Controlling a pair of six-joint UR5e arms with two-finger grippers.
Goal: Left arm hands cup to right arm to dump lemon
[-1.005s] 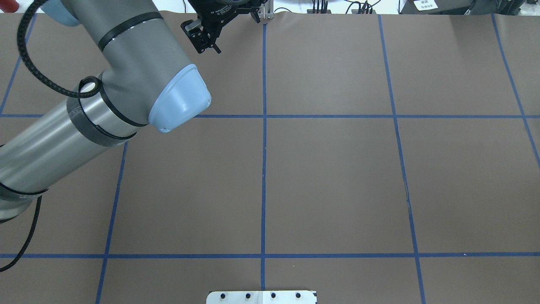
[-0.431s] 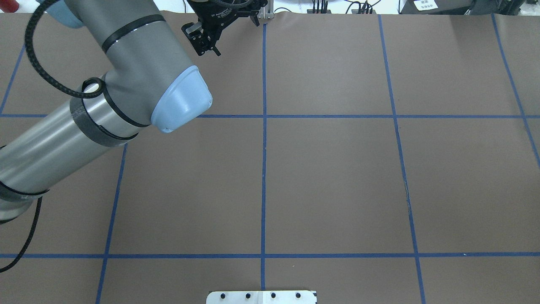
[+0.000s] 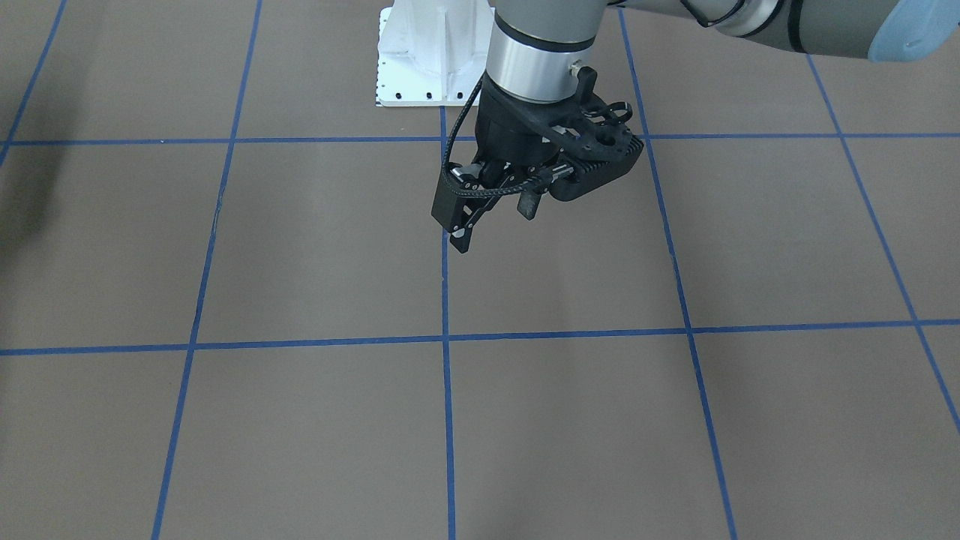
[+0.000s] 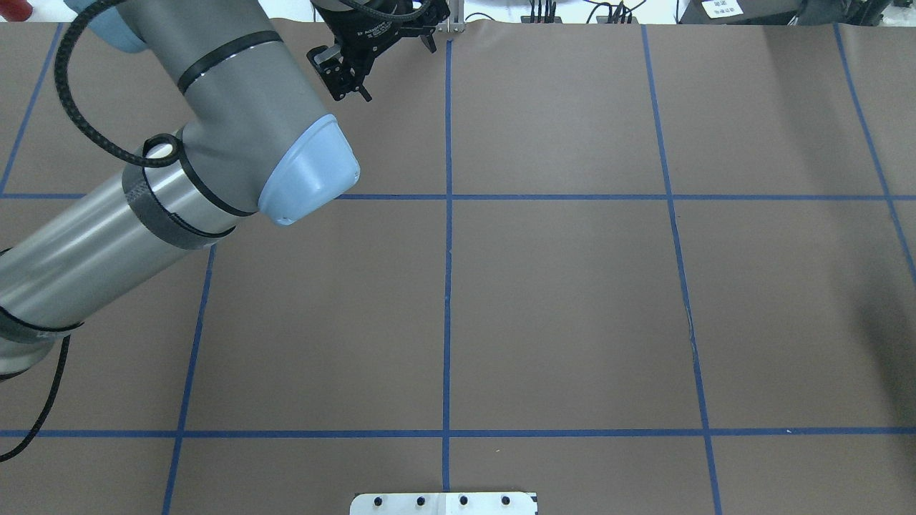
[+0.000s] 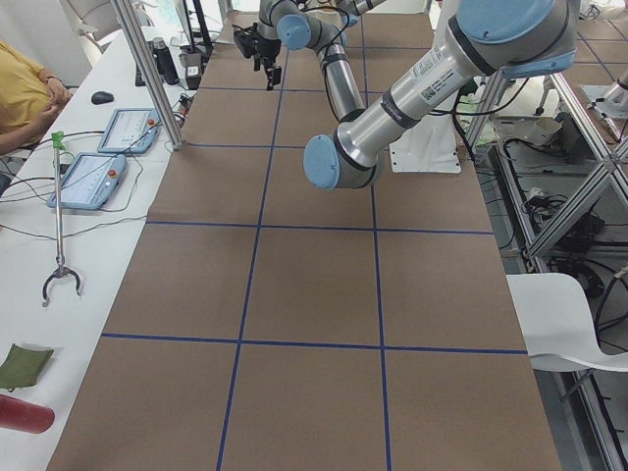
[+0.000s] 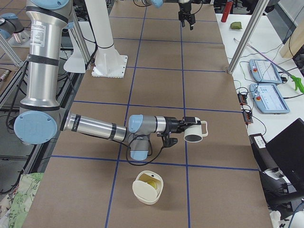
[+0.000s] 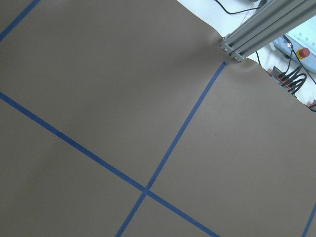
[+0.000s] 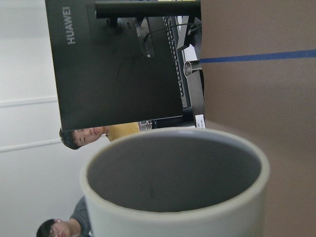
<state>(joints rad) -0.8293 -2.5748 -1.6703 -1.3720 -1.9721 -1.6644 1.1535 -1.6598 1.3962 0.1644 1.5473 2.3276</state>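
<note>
- The cup [image 6: 195,133] is seen at the tip of the right gripper [image 6: 187,127], turned on its side above the brown table [image 6: 213,166], with its mouth toward the near end in the right-side view.
- It is shown as an off-white mug with a squared handle [image 6: 205,127] on the side away from the arm. In the right wrist view its inside is seen as plain grey down to the bottom.
- The right gripper's fingers are clamped on the cup, though they appear only small in the side view.
- The lemon [image 6: 151,183] is seen as a yellowish rounded thing inside an off-white bowl [image 6: 141,194], standing nearer than the cup and to its left.
- The left gripper [image 3: 495,229] is held spread apart, with nothing between its fingers, over the table's far edge in the overhead view.
</note>
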